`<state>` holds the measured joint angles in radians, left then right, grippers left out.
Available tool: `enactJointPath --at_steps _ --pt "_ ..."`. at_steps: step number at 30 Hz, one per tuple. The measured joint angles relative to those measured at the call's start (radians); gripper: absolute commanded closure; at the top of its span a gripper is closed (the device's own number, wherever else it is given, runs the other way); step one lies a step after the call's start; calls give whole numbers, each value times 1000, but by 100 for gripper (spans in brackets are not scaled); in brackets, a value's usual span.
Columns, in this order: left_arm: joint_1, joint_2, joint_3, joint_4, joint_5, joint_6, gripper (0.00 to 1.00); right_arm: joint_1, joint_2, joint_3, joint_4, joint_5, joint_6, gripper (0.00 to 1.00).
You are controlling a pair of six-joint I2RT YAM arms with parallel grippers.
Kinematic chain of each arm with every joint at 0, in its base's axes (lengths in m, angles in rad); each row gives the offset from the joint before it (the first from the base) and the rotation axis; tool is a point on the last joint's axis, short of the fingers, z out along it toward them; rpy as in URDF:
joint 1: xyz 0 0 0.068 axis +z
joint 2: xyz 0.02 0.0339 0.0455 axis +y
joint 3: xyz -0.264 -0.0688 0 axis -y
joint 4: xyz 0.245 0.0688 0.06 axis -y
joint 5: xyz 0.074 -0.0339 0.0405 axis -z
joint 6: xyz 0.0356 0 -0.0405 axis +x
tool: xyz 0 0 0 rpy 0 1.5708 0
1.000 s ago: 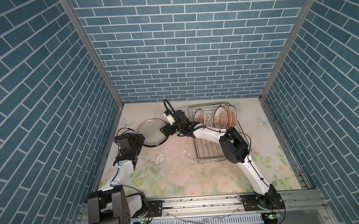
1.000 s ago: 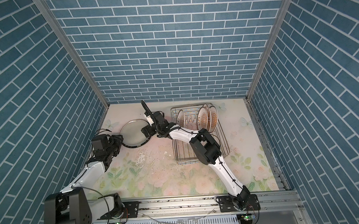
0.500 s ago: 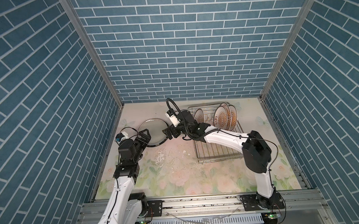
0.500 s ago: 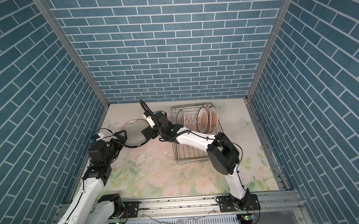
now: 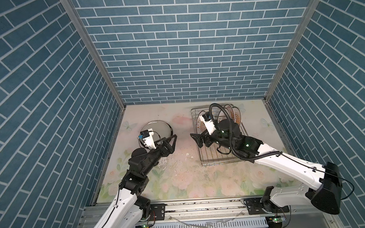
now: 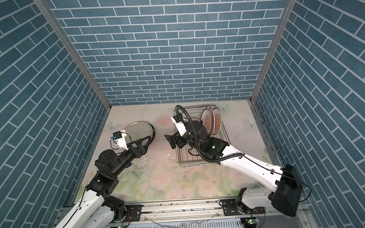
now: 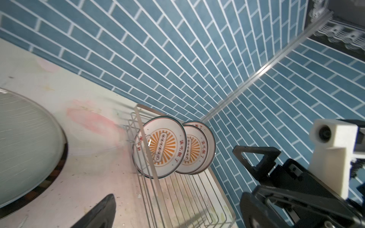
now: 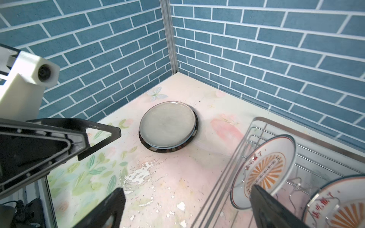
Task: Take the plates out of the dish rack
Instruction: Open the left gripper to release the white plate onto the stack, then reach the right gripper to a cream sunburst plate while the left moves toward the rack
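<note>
Four white plates with orange sunburst centres [image 7: 164, 146] stand upright at the far end of the dish rack [image 5: 220, 159], seen in both top views [image 6: 212, 121] and in the right wrist view [image 8: 264, 169]. A grey plate [image 5: 156, 128] lies flat on a larger dark-rimmed one [image 8: 167, 151] at the table's back left. My left gripper [image 5: 172, 145] hovers open and empty just in front of that stack. Open and empty too, my right gripper [image 5: 200, 140] hangs at the rack's left side, with one finger [image 8: 266, 207] before the nearest sunburst plate.
Blue brick walls close in the table [image 5: 180, 172] on three sides. The two grippers face each other across a gap of bare floral tabletop with flaked white patches [image 8: 138, 175]. The rack's near half [image 7: 187, 197] shows only bare wire.
My right gripper has drawn back from the grey plate towards the rack. My left arm has risen from the left wall and swung inward, its gripper now beside the plate stack.
</note>
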<state>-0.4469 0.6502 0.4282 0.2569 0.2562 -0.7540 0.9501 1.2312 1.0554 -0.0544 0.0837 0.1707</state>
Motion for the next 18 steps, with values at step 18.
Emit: enactJointPath --at_steps 18 --pt "-376 276 177 17 -124 206 0 -188 -349 -209 -93 106 69 1"
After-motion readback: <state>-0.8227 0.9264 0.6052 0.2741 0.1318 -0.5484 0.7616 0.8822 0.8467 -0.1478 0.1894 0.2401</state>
